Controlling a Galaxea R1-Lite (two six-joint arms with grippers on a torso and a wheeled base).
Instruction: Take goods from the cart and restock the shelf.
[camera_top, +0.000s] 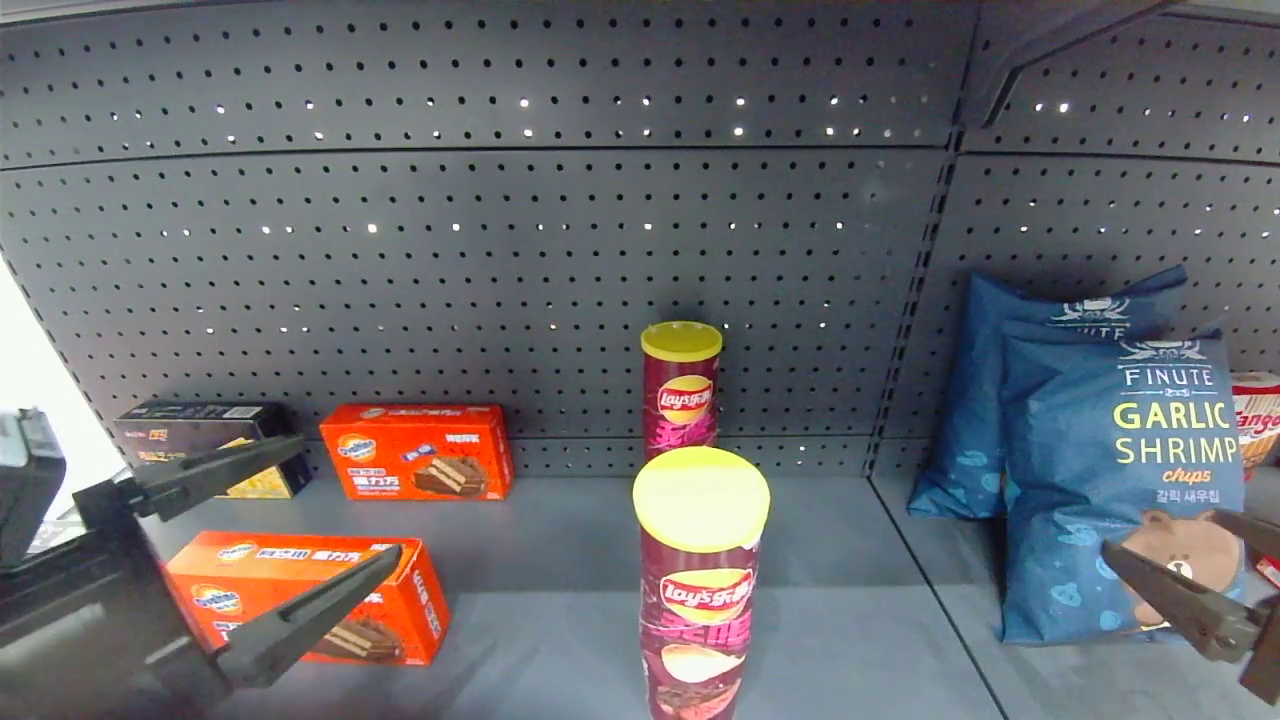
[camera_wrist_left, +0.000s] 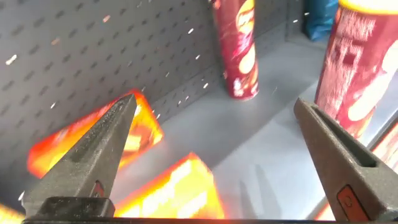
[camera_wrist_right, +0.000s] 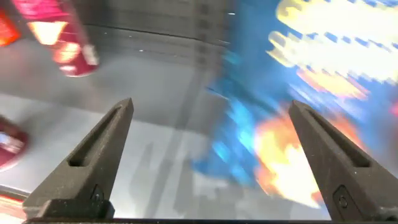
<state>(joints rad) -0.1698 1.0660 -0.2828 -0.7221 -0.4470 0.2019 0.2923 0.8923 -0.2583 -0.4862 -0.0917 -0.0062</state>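
Left gripper (camera_top: 350, 495): nearest the camera, at the near left of the shelf, fingers spread wide with nothing between them. It hangs above the near flat orange cardboard wafer box (camera_top: 250, 570), which lies on the grey metal shelf deck (camera_top: 850, 620).

Second orange cardboard wafer box (camera_top: 418, 452): stands farther back against the dark perforated back panel (camera_top: 500, 250). A black cardboard box (camera_top: 200, 418) is just to its left.

Near tall maroon chip can with yellow lid (camera_top: 700, 600): upright at the centre of the deck, towards the front edge. A second maroon chip can with yellow lid (camera_top: 681, 395) stands upright directly behind it, close to the back panel, well apart from the first.

Right bay, past the upright post: a large blue crinkled snack bag (camera_top: 1120, 480) stands leaning back, with another blue snack bag (camera_top: 985, 400) behind it and to its left. A red-and-white can (camera_top: 1258, 415) is partly hidden at the far right edge.

Right gripper (camera_top: 1160, 530): at the near right, in front of the lower part of the large blue bag, fingers apart and holding nothing. Contact with the bag cannot be determined.
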